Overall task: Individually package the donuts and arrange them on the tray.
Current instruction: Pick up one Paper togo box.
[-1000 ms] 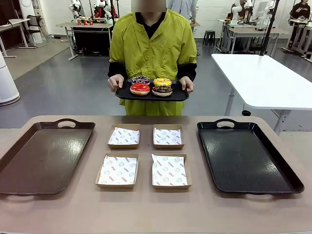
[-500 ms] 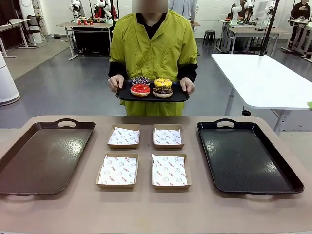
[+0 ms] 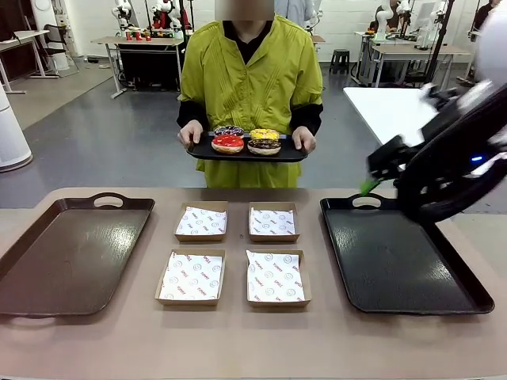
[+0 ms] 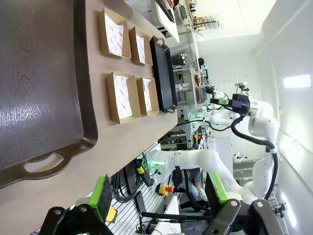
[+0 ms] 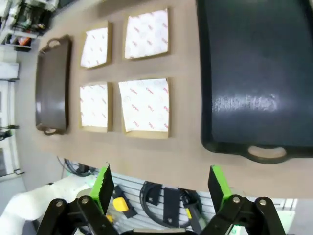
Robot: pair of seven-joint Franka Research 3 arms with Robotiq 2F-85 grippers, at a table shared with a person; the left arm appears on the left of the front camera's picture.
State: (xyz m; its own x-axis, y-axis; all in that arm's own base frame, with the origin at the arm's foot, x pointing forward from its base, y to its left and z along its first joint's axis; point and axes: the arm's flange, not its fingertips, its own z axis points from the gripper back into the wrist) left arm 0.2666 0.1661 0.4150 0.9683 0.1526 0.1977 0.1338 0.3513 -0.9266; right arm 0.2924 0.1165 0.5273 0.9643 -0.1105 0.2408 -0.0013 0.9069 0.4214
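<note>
At the far side a person holds a small black serving tray point(image 3: 247, 156) carrying the donuts: red point(image 3: 227, 143), yellow point(image 3: 264, 134), chocolate point(image 3: 264, 146) and purple-dark point(image 3: 230, 130). My right gripper point(image 3: 372, 178) hangs in the air over the far end of the black tray point(image 3: 396, 261), well right of the donuts. In the right wrist view it point(image 5: 161, 183) is open and holds nothing, looking down on the black tray point(image 5: 254, 73). In its own wrist view my left gripper point(image 4: 159, 193) is also open with nothing in it, off the near edge of the table by the brown tray point(image 4: 39, 73).
Several shallow cardboard boxes lined with printed paper point(image 3: 200, 221) point(image 3: 274, 277) sit in the middle of the table between the brown tray point(image 3: 67, 253) and the black tray. A white table point(image 3: 412, 119) stands behind at the right.
My right arm has swung into the front view from the right and now hangs over the black tray. The person still holds the donut tray in the same place.
</note>
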